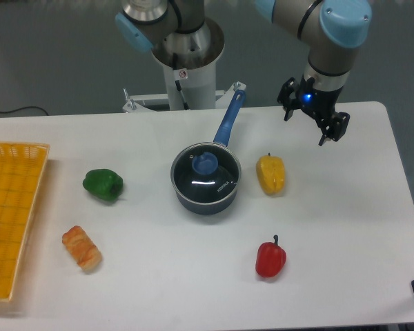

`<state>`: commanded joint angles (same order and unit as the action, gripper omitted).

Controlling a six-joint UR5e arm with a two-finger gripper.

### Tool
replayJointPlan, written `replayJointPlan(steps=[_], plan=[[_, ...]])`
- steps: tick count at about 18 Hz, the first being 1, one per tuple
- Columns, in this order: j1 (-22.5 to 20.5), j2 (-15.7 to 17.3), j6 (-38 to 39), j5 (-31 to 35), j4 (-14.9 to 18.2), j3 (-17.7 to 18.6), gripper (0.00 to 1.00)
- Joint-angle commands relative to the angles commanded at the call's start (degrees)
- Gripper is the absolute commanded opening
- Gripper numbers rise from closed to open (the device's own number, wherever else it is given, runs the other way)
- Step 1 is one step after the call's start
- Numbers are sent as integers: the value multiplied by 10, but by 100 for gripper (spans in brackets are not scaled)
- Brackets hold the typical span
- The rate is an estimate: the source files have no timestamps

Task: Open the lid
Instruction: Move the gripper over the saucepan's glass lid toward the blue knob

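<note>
White and lit from above, the bench (345, 227) fills most of the frame, with the lid (206, 172) seated on a dark blue saucepan (205, 186) at its centre, the blue knob uppermost and the pan's long handle pointing toward the upper right. Hovering at upper right, well apart from the pan, the tool (312, 123) hangs with its fingers spread and nothing between them. A yellow pepper (271, 174) lies just right of the pan, a red pepper (270, 258) lower right, a green pepper (102, 184) and a pastry (81, 247) to the left, beside a yellow basket (14, 207) at the left edge.
</note>
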<state>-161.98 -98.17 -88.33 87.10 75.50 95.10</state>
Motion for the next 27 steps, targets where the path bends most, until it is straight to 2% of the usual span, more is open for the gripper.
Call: replayJointPlan(steps=[10, 14, 18, 20, 22, 27], plan=[[3, -5, 1, 1, -4, 6, 100], [4, -3, 65, -1, -4, 18, 100], [6, -5, 73, -2, -4, 18, 100], [21, -7, 78, -1, -5, 18, 100], [26, -13, 118, 1, -10, 21, 100], [80, -37, 256, 0, -11, 20, 100]])
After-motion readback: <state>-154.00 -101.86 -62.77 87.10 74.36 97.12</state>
